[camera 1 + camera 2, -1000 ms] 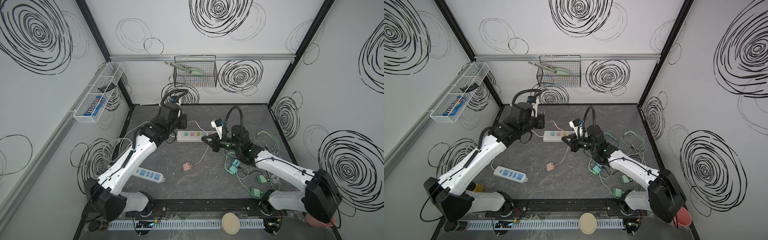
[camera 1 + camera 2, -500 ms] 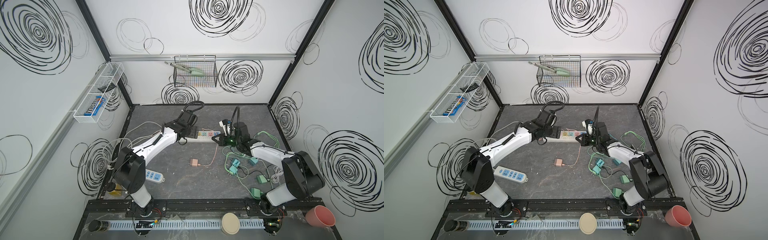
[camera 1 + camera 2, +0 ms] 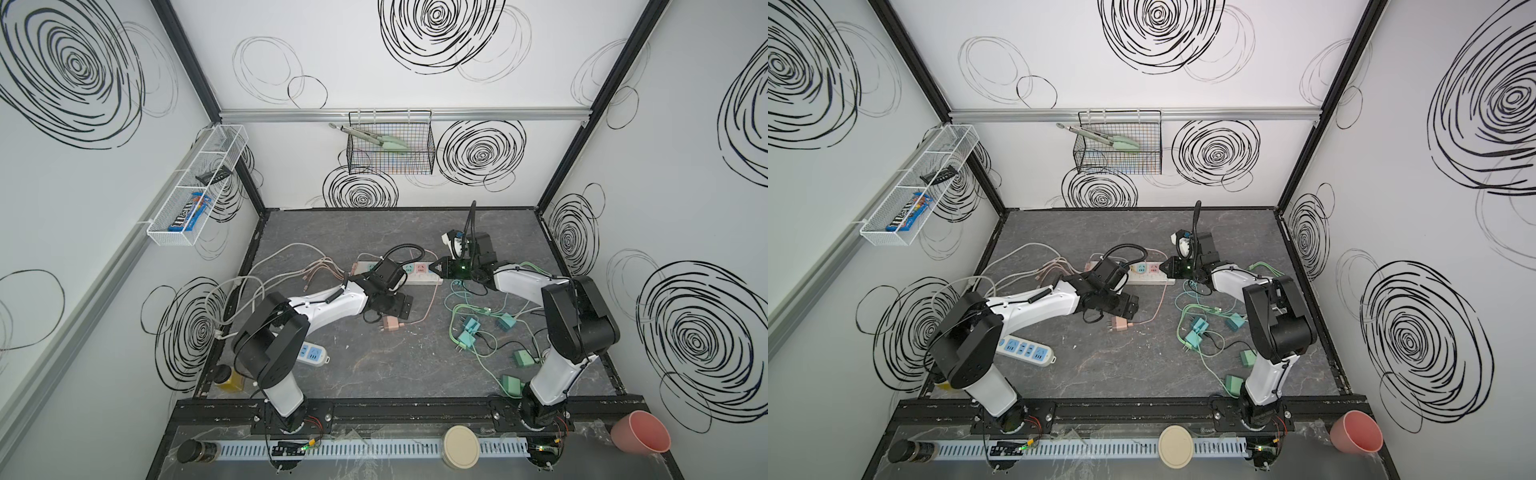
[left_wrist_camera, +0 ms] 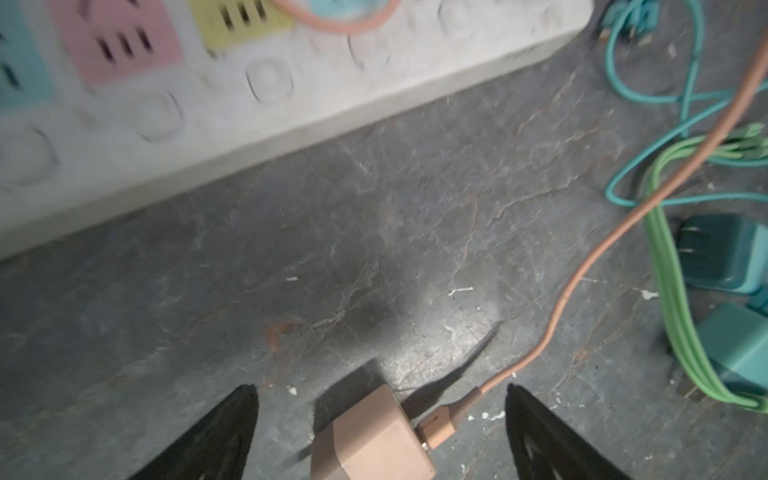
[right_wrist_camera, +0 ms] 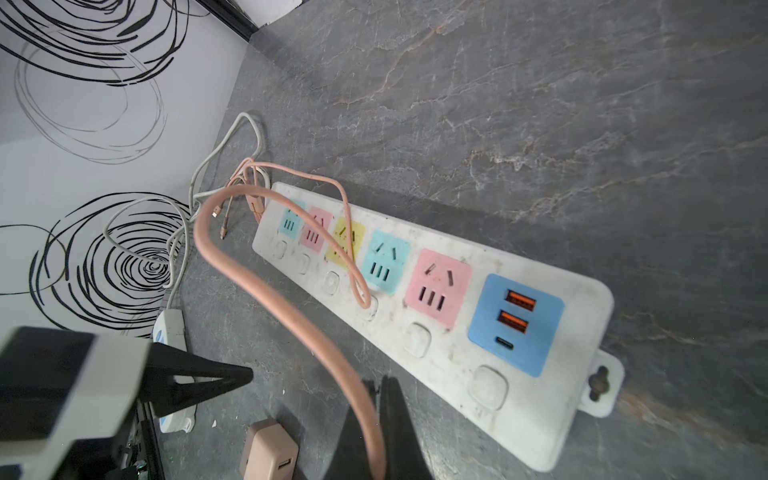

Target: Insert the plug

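The pink plug (image 3: 390, 323) (image 3: 1120, 325) lies on its side on the dark table, its pink cable (image 5: 266, 286) trailing toward the white power strip (image 3: 417, 274) (image 3: 1148, 273) with coloured sockets. My left gripper (image 4: 380, 388) (image 3: 401, 308) hovers low over the plug (image 4: 370, 436), open, a finger on each side and neither touching it. At the strip's right end my right gripper (image 5: 380, 380) (image 3: 435, 266) is shut on the pink cable, just off the strip's USB end (image 5: 515, 324). The plug (image 5: 268, 455) also shows in the right wrist view.
Teal and green chargers with tangled cables (image 3: 469, 332) (image 3: 1196, 337) lie right of centre. A second white power strip (image 3: 311, 353) sits by the left arm's base, grey cables (image 3: 270, 266) at the left. A wire basket (image 3: 390, 153) hangs on the back wall.
My left gripper left the strip's left end, opened, and came down over the plug. The right gripper drew back to the strip's right end, still shut. The plug shifted slightly right.
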Available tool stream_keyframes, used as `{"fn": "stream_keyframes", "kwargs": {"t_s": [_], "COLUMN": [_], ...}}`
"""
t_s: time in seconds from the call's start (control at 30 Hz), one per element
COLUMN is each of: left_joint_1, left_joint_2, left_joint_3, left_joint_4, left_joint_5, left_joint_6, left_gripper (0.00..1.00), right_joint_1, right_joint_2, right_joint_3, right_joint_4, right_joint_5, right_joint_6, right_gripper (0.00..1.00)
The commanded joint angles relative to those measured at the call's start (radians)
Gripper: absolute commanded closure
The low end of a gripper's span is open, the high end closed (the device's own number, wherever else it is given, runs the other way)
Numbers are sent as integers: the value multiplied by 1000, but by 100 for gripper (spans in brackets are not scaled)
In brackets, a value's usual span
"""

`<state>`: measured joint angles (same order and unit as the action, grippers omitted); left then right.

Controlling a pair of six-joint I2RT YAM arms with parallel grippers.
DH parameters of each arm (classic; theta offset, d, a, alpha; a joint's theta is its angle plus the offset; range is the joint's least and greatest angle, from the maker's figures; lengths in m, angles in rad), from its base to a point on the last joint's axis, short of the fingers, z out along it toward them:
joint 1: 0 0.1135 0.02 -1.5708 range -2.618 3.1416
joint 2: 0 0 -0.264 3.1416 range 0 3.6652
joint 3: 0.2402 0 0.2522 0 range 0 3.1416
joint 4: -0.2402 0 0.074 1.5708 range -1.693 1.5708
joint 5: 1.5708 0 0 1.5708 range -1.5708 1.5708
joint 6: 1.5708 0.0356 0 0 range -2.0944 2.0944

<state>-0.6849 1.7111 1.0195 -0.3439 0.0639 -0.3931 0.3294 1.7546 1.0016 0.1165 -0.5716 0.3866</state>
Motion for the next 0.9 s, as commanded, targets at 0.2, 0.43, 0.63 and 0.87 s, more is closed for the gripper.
{"fn": "stream_keyframes", "kwargs": {"t_s": [0.2,0.43,0.63,0.87], "left_joint_1": [-126,-247,-320,-330], "left_joint_2": [-103,-80,-26,27], "left_joint_3": [-131,-113,-50,10], "left_joint_4": [99,40,-33,-41], "left_joint_5": [139,39,-147,-277], "left_joint_6": [1,39,120,198], "left_gripper": [4,1,3,3], "right_joint_1": [-4,-4,-5,-18], "right_joint_2": [-43,-36,-107,-247], "right_joint_3": [-4,34,24,-78], "right_joint_4": [-38,-83,-137,-170], "right_joint_5": [12,19,86,179], "right_joint_6": [-31,-58,-77,-42], "right_gripper": [97,80,52,11]}}
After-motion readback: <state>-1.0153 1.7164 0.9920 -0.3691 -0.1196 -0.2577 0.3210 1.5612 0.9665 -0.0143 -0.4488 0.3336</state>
